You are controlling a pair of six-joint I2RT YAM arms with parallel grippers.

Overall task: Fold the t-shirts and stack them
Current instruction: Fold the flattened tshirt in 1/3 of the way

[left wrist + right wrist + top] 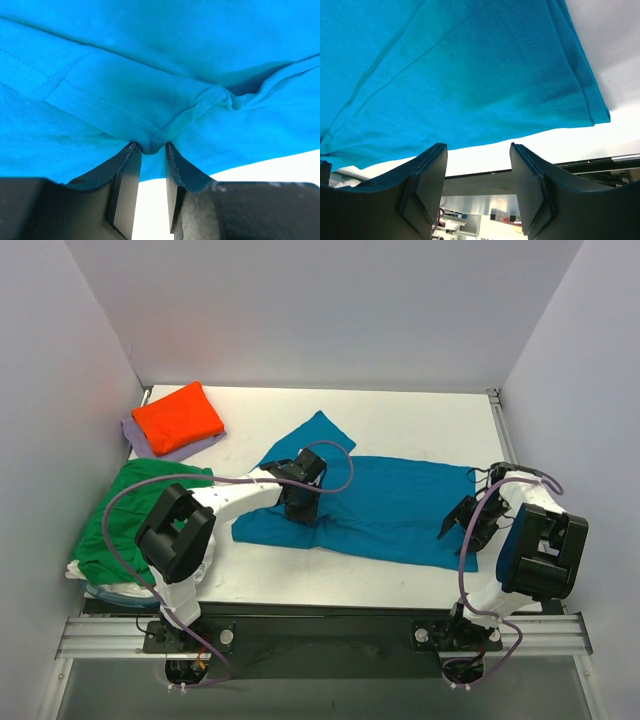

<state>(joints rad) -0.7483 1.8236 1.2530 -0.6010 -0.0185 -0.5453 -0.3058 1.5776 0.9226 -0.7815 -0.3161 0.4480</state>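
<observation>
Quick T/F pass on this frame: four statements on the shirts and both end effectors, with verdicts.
1. The orange t-shirt lies folded on top of the lavender t-shirt. True.
2. The teal t-shirt is folded and sits on that stack. False: it lies spread out in the middle of the table, apart from the stack.
3. The left end effector has a fold of teal cloth between its part-open fingers. True.
4. The right end effector grips the green t-shirt. False: it is open with nothing between its fingers, at the teal shirt's right edge; the green one lies at the table's left edge.
</observation>
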